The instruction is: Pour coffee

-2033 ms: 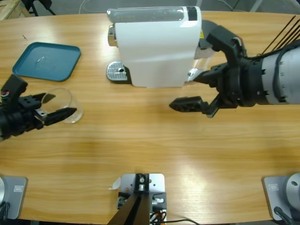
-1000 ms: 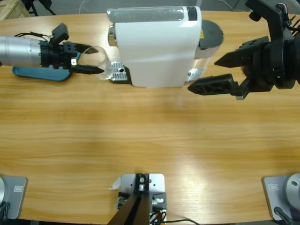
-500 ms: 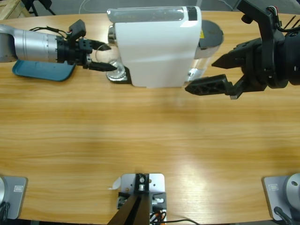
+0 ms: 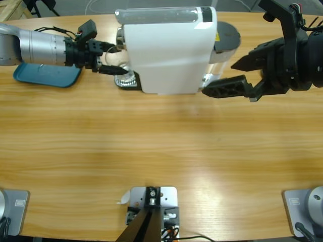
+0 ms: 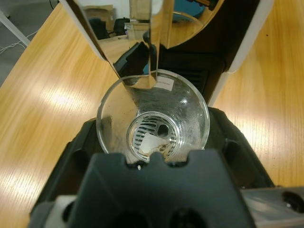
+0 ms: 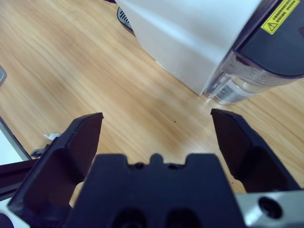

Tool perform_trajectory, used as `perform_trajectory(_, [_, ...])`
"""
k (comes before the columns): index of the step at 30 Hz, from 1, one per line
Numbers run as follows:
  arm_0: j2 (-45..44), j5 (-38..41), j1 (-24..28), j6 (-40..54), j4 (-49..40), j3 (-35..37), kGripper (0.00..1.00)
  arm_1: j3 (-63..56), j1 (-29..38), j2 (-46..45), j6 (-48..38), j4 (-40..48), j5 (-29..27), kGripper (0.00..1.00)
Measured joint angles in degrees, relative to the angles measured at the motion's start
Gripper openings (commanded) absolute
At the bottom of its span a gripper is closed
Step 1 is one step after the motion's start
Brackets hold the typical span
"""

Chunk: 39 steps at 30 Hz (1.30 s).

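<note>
Wood-grain surface (image 4: pixel 161 151) lies bare across its whole near half, leaving wide room. Farther back, the right tool (image 4: pixel 228 78) hangs spread wide and empty beside the white machine (image 4: pixel 166 50) and its clear water tank (image 6: pixel 237 88). At the far left, the left tool (image 4: pixel 112 59) clasps a clear glass cup (image 5: pixel 153 116) on the drip grate (image 4: pixel 126 80); the wrist view shows no coffee in it. A teal tray (image 4: pixel 40 78) lies behind.

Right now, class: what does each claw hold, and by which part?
Left claw grips the clear glass cup by its sides; right claw holds nothing.
</note>
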<state>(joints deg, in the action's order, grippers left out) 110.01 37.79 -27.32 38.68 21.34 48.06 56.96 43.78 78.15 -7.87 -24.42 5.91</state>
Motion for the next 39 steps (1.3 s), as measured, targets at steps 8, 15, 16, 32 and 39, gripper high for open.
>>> perform_trajectory(8, [0.0, 0.0, 0.0, -1.2, 0.0, 0.0, 0.998, 0.0, 0.0, 0.0, 0.0, 0.0, 0.0, 1.000])
perform_trajectory(15, [-0.1, 7.8, 3.0, -1.2, 0.2, -0.8, 1.000, 0.0, 0.0, 0.0, 0.0, 0.0, 0.0, 1.000])
perform_trajectory(16, [-0.4, 8.6, 3.8, -1.2, 0.2, -1.5, 1.000, 0.0, 0.0, 0.0, 0.0, 0.0, 0.0, 1.000])
perform_trajectory(32, [-23.9, -12.2, 7.2, -11.4, -0.3, -16.1, 1.000, 5.7, 0.0, 0.3, 0.0, -3.5, -1.1, 1.000])
perform_trajectory(39, [-44.6, -27.6, 5.4, -39.8, -21.5, -14.9, 1.000, 19.2, -0.1, 5.9, 0.0, -16.3, -8.3, 1.000])
